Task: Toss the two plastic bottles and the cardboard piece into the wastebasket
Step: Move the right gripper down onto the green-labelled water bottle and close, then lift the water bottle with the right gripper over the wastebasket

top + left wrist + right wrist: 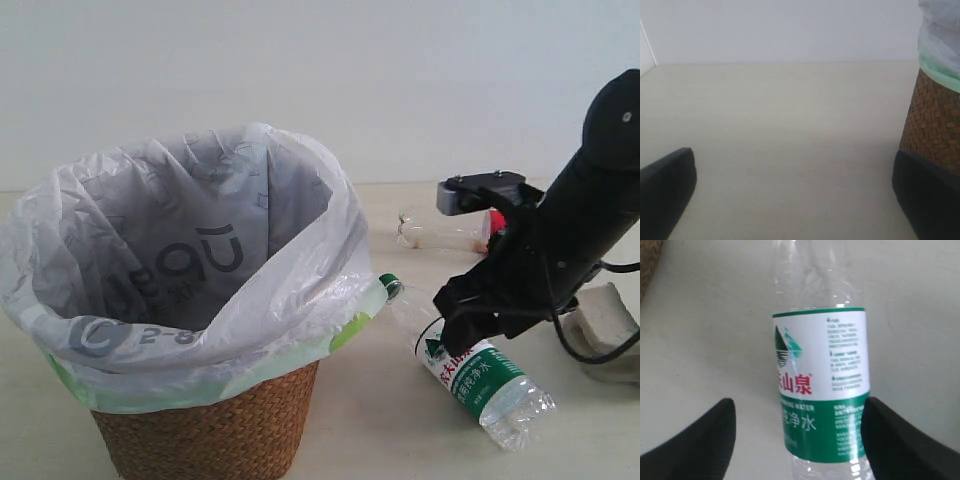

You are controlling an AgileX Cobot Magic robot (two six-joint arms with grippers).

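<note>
The wastebasket (215,430), brown wicker with a white bag (190,250), fills the left of the exterior view. On the table to its right lies the green-and-white labelled bottle (478,385), green cap (390,285) toward the basket. My right gripper (462,322) hovers low over its label. In the right wrist view this gripper (800,442) is open, straddling the bottle (820,385), one finger (902,445) at the label's edge. The slimmer bottle (440,228) lies further back, its red end partly behind the arm. The cardboard piece (608,318) sits far right. My left gripper (795,200) is open over bare table.
The basket's wicker wall (935,125) stands beyond one finger of the left gripper. A black cable (590,350) loops from the right arm down in front of the cardboard. A pale wall closes off the table's far edge.
</note>
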